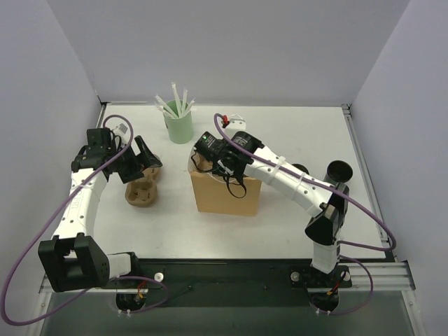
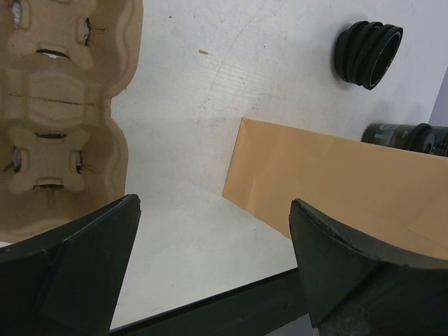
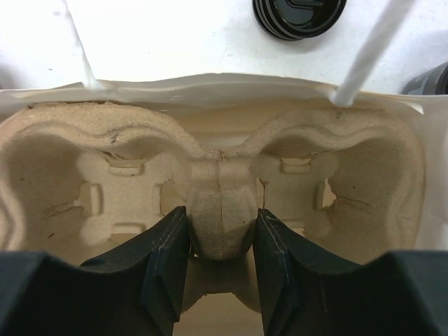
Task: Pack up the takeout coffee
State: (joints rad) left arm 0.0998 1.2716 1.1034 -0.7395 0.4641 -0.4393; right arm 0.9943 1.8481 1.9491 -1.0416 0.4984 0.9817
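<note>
The black takeout coffee cup (image 1: 338, 170) stands at the table's right side with its mouth open; the left wrist view shows it ribbed (image 2: 367, 54), beyond the brown paper bag (image 1: 225, 192) (image 2: 336, 182). My right gripper (image 1: 231, 168) (image 3: 222, 238) reaches down into the bag, partly open around the middle ridge of a pulp cup carrier (image 3: 220, 203) that sits inside the bag's white lining (image 3: 210, 84). My left gripper (image 1: 140, 164) (image 2: 217, 266) hangs open and holds nothing, above a second carrier (image 1: 142, 192) (image 2: 56, 105) lying on the table.
A mint-green cup of white straws (image 1: 178, 126) stands behind the bag. A dark round thing (image 1: 301, 168) (image 2: 402, 135) sits right of the bag, partly hidden by my right arm. A black round thing (image 3: 299, 15) shows past the bag's rim.
</note>
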